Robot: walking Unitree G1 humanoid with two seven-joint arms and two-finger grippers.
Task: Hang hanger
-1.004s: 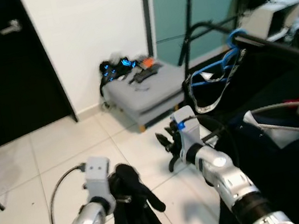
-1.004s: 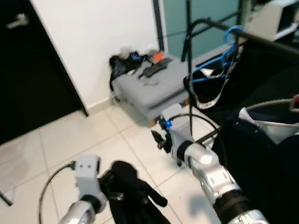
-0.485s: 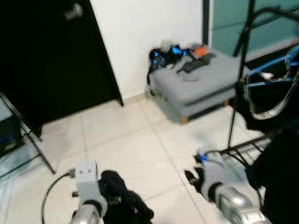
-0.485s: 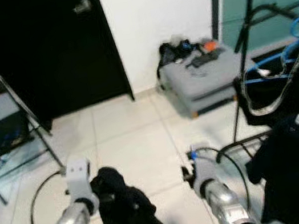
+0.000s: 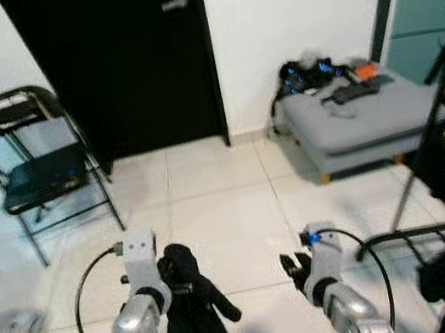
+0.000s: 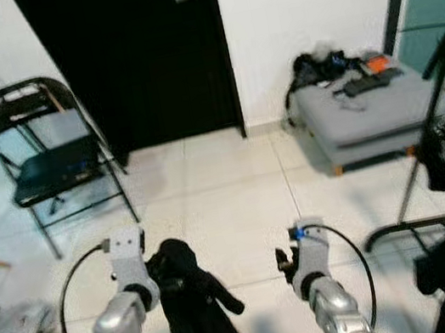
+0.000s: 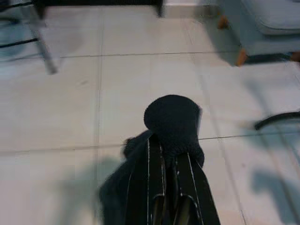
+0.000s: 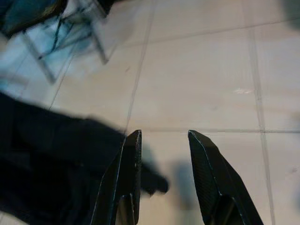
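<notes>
Here, the left gripper (image 5: 178, 288) is clamped on a limp black garment (image 5: 196, 322) dangling above the tiled floor (image 5: 222, 210), soft, light, likely best pinched near its top, while the right gripper (image 8: 161, 154) is parted, empty.

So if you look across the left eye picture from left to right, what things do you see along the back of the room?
Folding chair → black door → white wall → grey footstool with gear on top → clothes rack pole.
</notes>
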